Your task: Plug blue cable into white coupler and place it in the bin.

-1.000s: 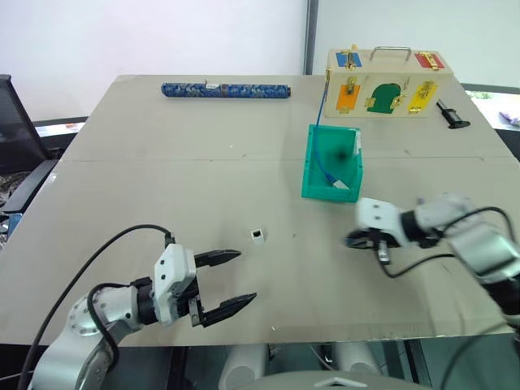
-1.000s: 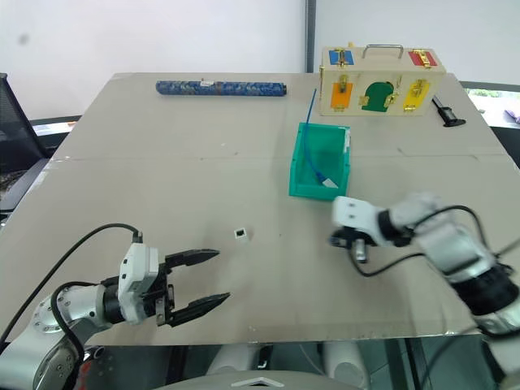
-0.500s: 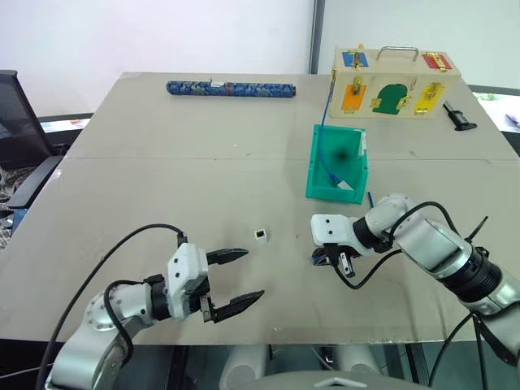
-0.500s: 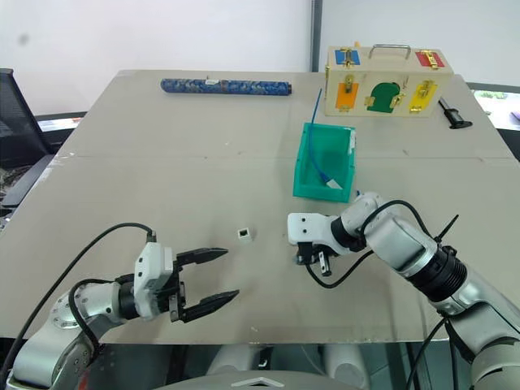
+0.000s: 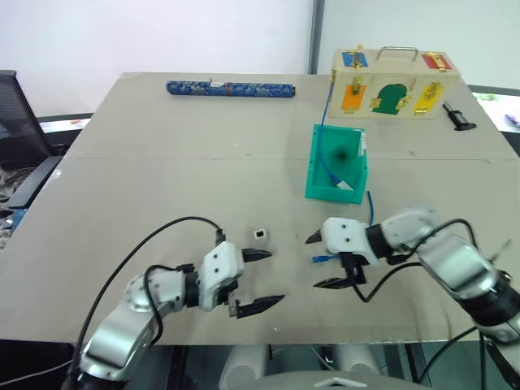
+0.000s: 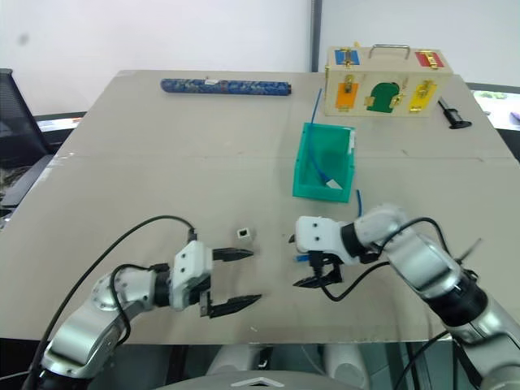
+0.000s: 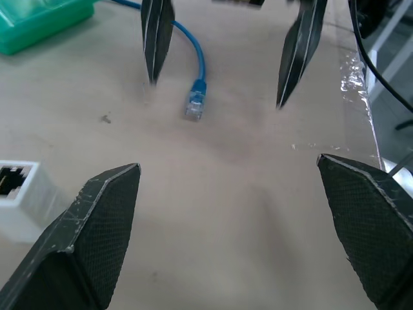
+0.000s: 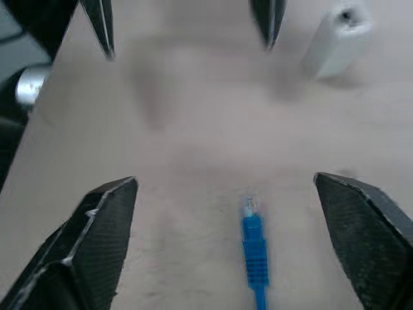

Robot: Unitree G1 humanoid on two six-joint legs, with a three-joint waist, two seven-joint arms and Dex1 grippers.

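The blue cable's plug [image 5: 319, 260] lies loose on the table [image 5: 162, 179] between the right gripper [image 5: 322, 262]'s spread fingers, apparently pointing toward the white coupler [image 5: 258, 236], which sits just beside the equally wide-open left gripper [image 5: 265, 279].

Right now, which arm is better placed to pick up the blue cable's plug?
Probably the right: the right tool stands open around the blue cable plug. The left tool sits nearer the white coupler.
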